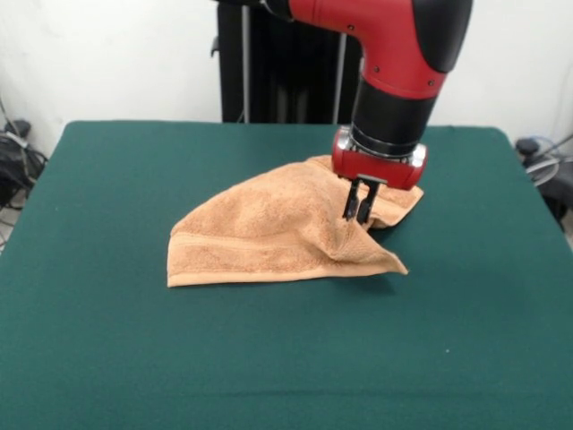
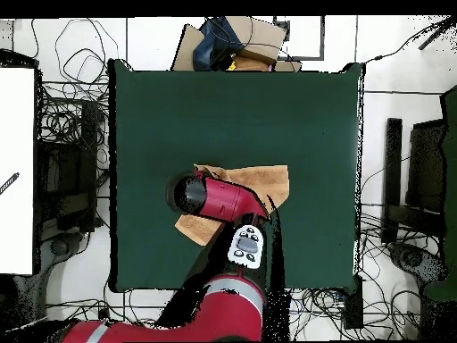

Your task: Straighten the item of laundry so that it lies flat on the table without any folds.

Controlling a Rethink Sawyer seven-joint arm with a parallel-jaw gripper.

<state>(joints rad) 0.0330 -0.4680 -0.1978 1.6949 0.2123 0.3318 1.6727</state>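
Front view shows the pincer (image 1: 359,210) clenched on a raised fold of the towel (image 1: 269,235), which lies rumpled near the middle of the bench (image 1: 107,358); I judge the fold should be drawn outward, low and slowly.

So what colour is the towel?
Light orange-tan, with a woven band; the towel shows best in the front view.

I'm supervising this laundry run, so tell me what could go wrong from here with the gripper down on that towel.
1. The gripper seems pinched on a raised fold of the towel; pulling might drag the whole cloth rather than open it.
2. It may hold two layers, keeping the fold.
3. The table has a cloth cover that low fingertips might snag.
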